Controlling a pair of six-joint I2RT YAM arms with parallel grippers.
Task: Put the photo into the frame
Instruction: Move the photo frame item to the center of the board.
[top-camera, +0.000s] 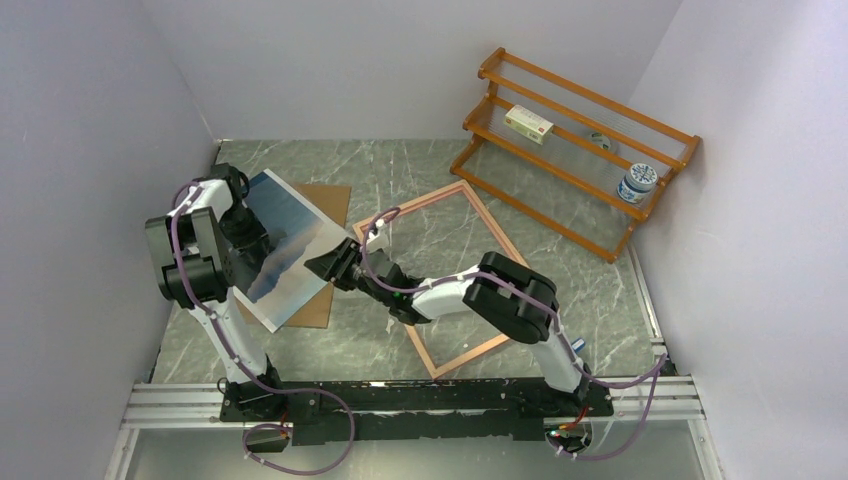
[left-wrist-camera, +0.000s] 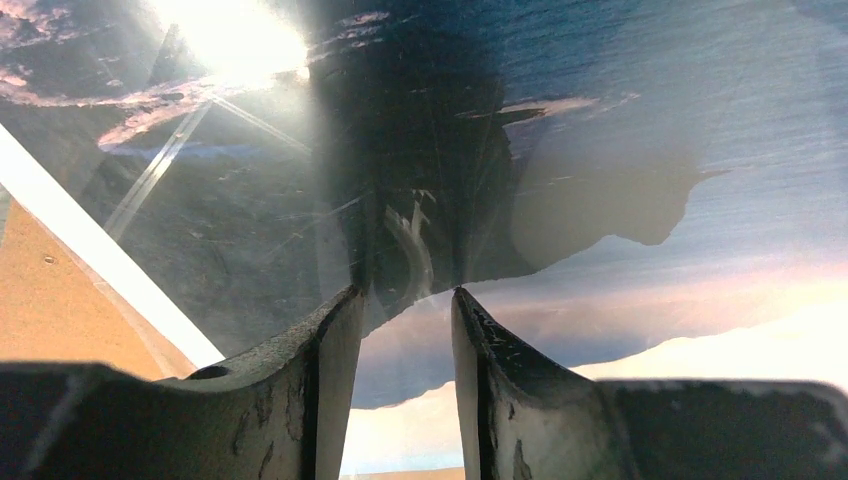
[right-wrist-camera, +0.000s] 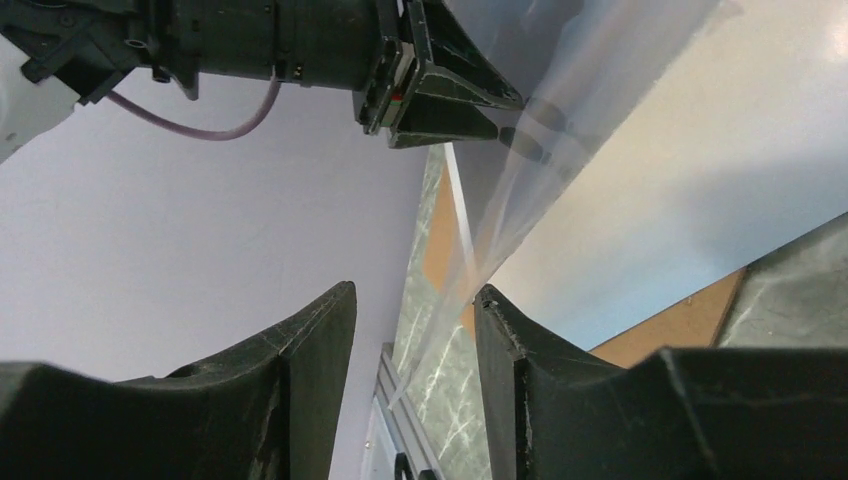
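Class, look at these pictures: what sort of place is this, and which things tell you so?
Probably a robot test cell, not a home: plain white walls box in a marble-patterned table, and two arms are bolted to a metal rail at its edge.

photo (top-camera: 290, 245) left of frame (top-camera: 462, 275)

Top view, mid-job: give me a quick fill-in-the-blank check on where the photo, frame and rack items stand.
1. The photo partly covers a ____ backing board.
2. The frame lies flat and is still ____ inside.
3. The orange rack stands at the far ____ of the table.
4. The right gripper is at the photo's ____ edge.

Missing: brown; empty; right; right
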